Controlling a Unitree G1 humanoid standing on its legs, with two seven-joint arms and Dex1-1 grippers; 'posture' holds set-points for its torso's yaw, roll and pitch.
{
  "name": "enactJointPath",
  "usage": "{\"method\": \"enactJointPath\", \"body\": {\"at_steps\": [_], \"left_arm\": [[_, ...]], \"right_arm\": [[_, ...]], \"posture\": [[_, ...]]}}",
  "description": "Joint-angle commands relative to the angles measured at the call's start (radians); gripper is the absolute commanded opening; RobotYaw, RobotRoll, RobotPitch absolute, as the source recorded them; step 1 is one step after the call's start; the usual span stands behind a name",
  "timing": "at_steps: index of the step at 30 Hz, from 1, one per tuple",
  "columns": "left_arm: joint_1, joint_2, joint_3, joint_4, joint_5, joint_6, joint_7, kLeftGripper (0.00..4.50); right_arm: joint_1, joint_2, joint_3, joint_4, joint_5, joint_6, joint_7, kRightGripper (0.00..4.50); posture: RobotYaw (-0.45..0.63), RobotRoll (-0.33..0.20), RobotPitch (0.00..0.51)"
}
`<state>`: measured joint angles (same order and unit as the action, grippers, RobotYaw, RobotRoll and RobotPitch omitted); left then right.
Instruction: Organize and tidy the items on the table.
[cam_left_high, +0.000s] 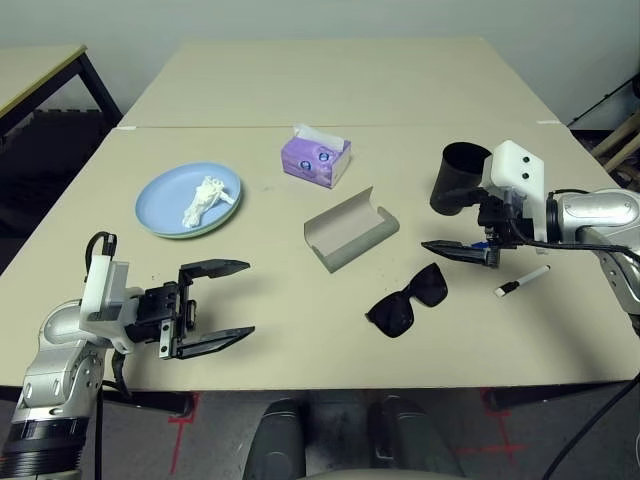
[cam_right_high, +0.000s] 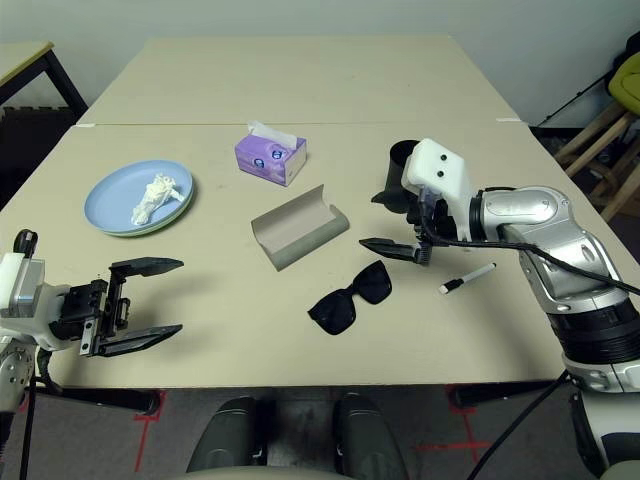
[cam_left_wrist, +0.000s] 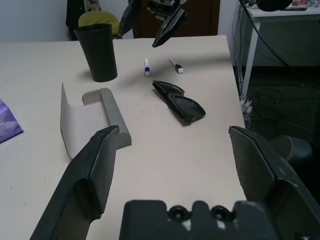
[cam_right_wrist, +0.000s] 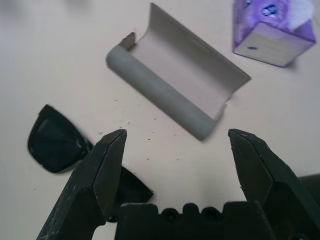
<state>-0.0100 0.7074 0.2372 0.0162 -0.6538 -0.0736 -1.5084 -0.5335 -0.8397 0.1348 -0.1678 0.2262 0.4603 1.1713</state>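
On the beige table (cam_left_high: 330, 80), a light blue plate (cam_left_high: 165, 195) rests on a pale green one and holds a crumpled white tissue (cam_left_high: 205, 199). The purple tissue box (cam_left_high: 316, 158) stands behind the open grey glasses case (cam_left_high: 350, 232). Black sunglasses (cam_left_high: 408, 300) lie folded near the front. A black cup (cam_left_high: 458, 178) stands at the right, and two white markers (cam_left_wrist: 147, 66) (cam_left_wrist: 175, 65) lie near it. My left gripper (cam_left_high: 238, 300) is open near the front left edge, holding nothing. My right gripper (cam_left_high: 432, 246) hovers open between the case and the cup, just beyond the sunglasses.
A black-legged side table (cam_left_high: 40, 70) stands at the far left. Wooden stool legs (cam_left_high: 625, 140) show beyond the right edge. A seam (cam_left_high: 200, 126) crosses the table behind the objects.
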Motion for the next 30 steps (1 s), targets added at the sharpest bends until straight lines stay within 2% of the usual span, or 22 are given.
{"method": "enactJointPath", "body": {"at_steps": [1,13,19,30], "left_arm": [[-0.016,0.012,0.012,0.018,0.022,0.004,0.03,4.47],[0.01,0.021,0.012,-0.026,0.025,0.043,0.102,4.47],[0.034,0.031,0.016,-0.031,0.02,0.033,0.084,4.47],[0.06,0.046,0.004,-0.026,0.044,-0.009,0.012,4.47]], "right_arm": [[-0.02,-0.026,0.046,-0.031,-0.025,-0.05,0.048,4.5],[-0.167,-0.059,0.249,-0.045,-0.207,-0.162,0.197,4.5],[-0.222,-0.027,0.298,-0.022,-0.249,-0.182,0.246,4.5],[-0.242,-0.014,0.364,0.003,-0.317,-0.233,0.333,4.5]], "posture": [[0.11,0.0,0.076],[0.13,0.0,0.072],[0.14,0.0,0.067],[0.14,0.0,0.072]]}}
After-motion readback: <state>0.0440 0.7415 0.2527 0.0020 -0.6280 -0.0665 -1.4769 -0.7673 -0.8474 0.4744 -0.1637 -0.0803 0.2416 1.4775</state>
